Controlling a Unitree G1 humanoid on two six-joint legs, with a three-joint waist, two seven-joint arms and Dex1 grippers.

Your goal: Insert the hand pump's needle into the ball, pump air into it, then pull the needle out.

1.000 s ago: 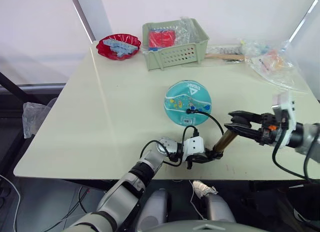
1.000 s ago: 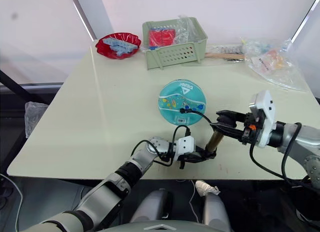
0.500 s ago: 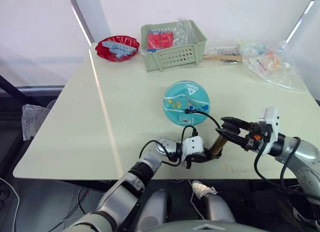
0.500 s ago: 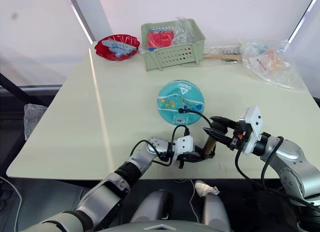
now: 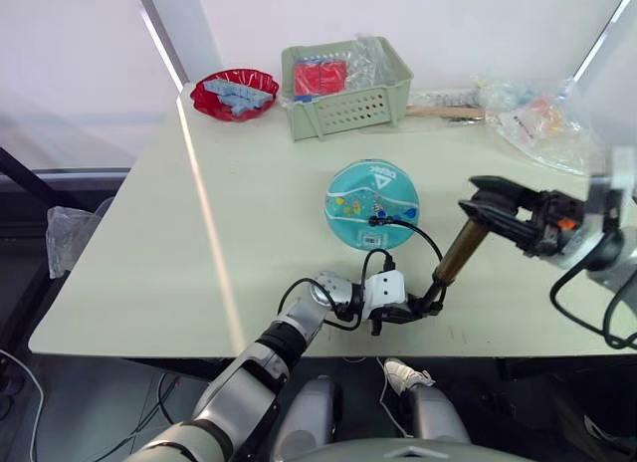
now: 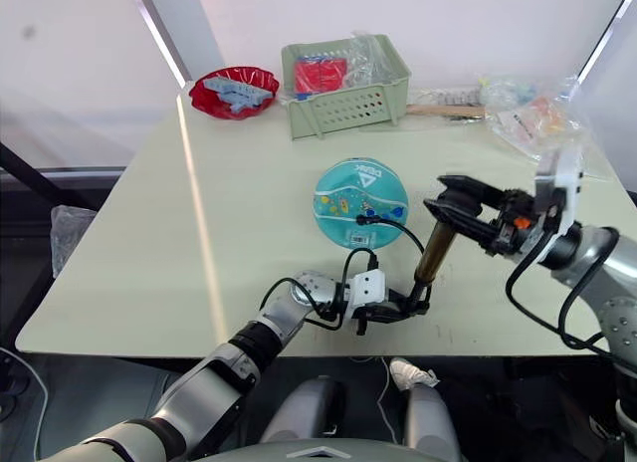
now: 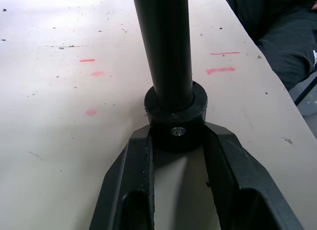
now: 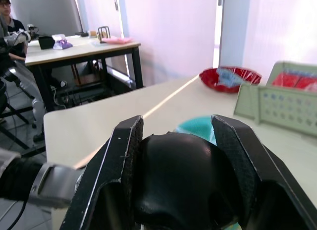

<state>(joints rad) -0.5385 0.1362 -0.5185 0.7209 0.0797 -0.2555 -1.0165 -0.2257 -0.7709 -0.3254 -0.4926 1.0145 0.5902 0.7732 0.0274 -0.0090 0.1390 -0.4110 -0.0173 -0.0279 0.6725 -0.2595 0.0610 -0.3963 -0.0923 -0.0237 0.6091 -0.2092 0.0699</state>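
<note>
The teal-blue ball lies mid-table. A thin black hose curves from the hand pump to a small black fitting on the ball's near side; the needle itself is hidden there. The bronze hand pump stands tilted near the table's front edge. My left gripper is shut on its black base collar, pinning it to the table. My right gripper is shut on the black T-handle, held up to the right of the ball.
A green basket with red packets and a red bowl stand at the table's far side. Plastic bags lie at the far right. A person sits at another table beyond.
My right gripper has risen up and to the right with the handle, so more of the bronze pump shows. The left gripper and the ball have stayed put.
</note>
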